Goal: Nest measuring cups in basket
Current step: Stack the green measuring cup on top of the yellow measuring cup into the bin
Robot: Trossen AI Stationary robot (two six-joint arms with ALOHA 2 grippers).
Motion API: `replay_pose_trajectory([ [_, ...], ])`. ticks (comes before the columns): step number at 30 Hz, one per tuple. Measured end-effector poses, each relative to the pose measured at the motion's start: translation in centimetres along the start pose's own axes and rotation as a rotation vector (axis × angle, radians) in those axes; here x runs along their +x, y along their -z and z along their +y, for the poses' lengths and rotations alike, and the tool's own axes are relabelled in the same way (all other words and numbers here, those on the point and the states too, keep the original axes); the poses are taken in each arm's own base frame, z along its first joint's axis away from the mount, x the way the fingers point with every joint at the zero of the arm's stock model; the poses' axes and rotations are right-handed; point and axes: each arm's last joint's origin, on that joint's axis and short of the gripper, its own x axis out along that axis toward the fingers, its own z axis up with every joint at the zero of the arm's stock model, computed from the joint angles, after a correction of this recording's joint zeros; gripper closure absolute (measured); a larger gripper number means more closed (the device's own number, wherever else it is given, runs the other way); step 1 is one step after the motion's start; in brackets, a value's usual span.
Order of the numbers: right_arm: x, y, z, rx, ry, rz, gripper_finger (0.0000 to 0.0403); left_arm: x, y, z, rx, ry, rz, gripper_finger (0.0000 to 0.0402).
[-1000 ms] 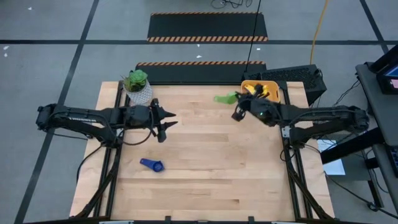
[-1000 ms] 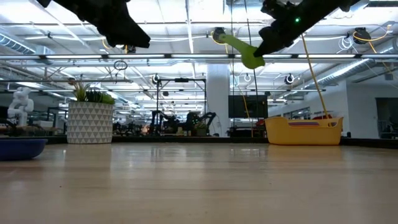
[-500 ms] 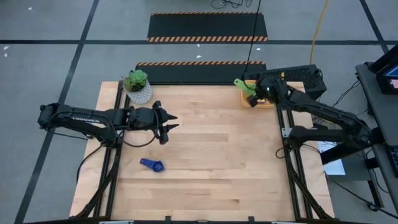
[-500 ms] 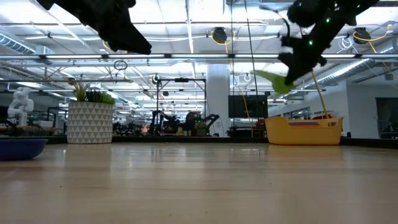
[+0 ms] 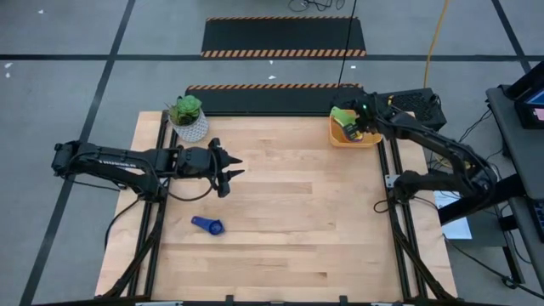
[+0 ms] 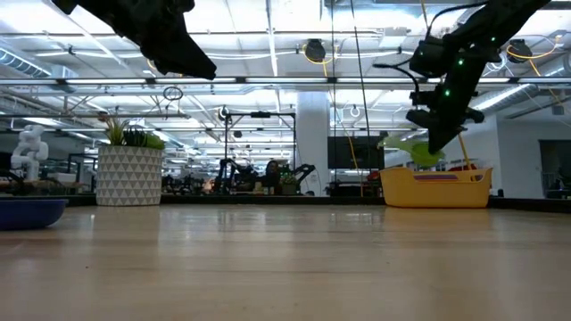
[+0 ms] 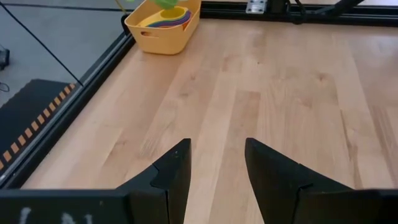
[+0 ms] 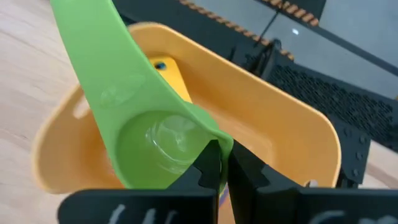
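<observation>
The green measuring cup (image 8: 155,146) hangs in my right gripper (image 8: 224,165) just above the yellow-orange basket (image 5: 337,138) at the table's far right corner; the same cup (image 6: 417,152) sits above the basket's rim (image 6: 437,189). Other cups (image 7: 171,15) lie nested inside the basket (image 7: 149,37). A dark blue cup (image 5: 208,225) rests on the table left of centre, also in the low view (image 6: 31,212). My left gripper (image 5: 234,166) hovers open over the table's left middle, its fingers apart (image 7: 216,155). My right gripper pinches the green cup's bowl wall at the rim (image 8: 214,142), on the side opposite the handle (image 8: 93,56), between its two fingers. The cup is lifted clear over the basket, tilted, with the handle pointing away from the fingers.
A white pot with a green plant (image 5: 189,119) stands at the table's far left corner (image 6: 129,174). Bare wood lies between the two arms and along the near half. Black frame rails run along the table's sides.
My right gripper has carried the green cup from the far middle of the table toward the far right corner, turned, and come down until the cup hangs just over the basket. It has stayed shut on the cup.
</observation>
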Motion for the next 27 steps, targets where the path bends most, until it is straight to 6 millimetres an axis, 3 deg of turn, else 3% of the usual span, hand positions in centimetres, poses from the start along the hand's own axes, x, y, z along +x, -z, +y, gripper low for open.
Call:
replay_pose_trajectory([
  [8,1.1,0.4,-0.5,0.012,0.029,0.081,0.04,0.2,0.6,0.0,0.005,-0.001,0.015,0.025],
  [27,1.2,0.8,-0.5,0.084,0.048,0.119,0.037,0.2,0.5,0.0,0.002,-0.001,0.013,0.025],
])
